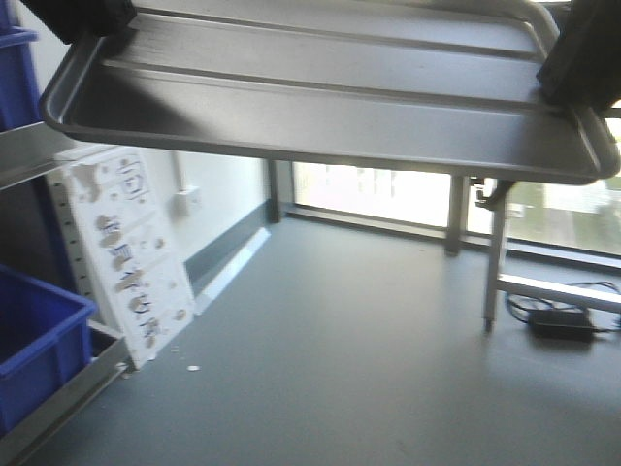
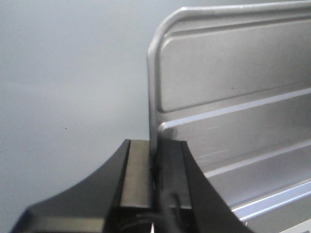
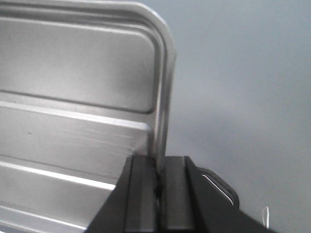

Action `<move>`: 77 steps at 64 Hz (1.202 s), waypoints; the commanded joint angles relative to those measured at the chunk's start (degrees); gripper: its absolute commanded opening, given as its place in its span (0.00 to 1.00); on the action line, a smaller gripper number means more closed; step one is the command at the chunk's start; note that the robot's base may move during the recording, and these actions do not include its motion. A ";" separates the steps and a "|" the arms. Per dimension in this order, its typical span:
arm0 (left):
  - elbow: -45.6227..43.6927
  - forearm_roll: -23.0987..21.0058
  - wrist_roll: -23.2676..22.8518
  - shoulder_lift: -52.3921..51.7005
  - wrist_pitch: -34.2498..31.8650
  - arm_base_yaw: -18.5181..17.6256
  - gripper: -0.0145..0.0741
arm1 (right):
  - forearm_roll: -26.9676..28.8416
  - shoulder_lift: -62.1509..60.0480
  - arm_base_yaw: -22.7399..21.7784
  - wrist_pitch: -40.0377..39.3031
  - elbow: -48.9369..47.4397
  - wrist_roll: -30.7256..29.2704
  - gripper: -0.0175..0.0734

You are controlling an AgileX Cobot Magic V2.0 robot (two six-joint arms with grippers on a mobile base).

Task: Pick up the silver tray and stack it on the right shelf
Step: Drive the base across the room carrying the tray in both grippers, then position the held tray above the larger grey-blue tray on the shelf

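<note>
The silver tray [image 1: 320, 97] is up in the air, high over the grey floor [image 1: 369, 369]. It fills the top of the front view from side to side. Its right end sits a bit lower than its left end. You can see the inside of it, with two long lines pressed into its bottom. The left pincer [image 2: 154, 170] is closed tight on the thin rim at the tray's left short end. One black finger [image 2: 136, 174] is on the outside of the rim and the other is on the inside. The right pincer [image 3: 158, 179] bites the rim at the other short end the same way. Nothing else touches the tray. Down on the left are two blue bins [image 1: 39, 340] on a metal rack [image 1: 58, 398]. A white foam board [image 1: 121, 252] leans beside them. Far back is a bright window [image 1: 388, 194]. A small black box [image 1: 561, 325] with a cord lies on the floor near a metal leg [image 1: 495, 262].
</note>
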 commanded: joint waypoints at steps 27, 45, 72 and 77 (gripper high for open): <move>-1.59 4.23 0.58 -1.83 1.82 0.21 0.06 | -4.55 -1.44 -0.61 -0.60 -1.60 -0.71 0.25; -1.59 4.23 0.58 -1.83 1.82 0.21 0.06 | -4.55 -1.44 -0.61 -0.60 -1.60 -0.71 0.25; -1.59 4.23 0.58 -1.83 1.82 0.21 0.06 | -4.55 -1.44 -0.61 -0.60 -1.60 -0.71 0.25; -1.59 4.23 0.58 -1.83 1.82 0.21 0.06 | -4.55 -1.44 -0.61 -0.60 -1.60 -0.71 0.25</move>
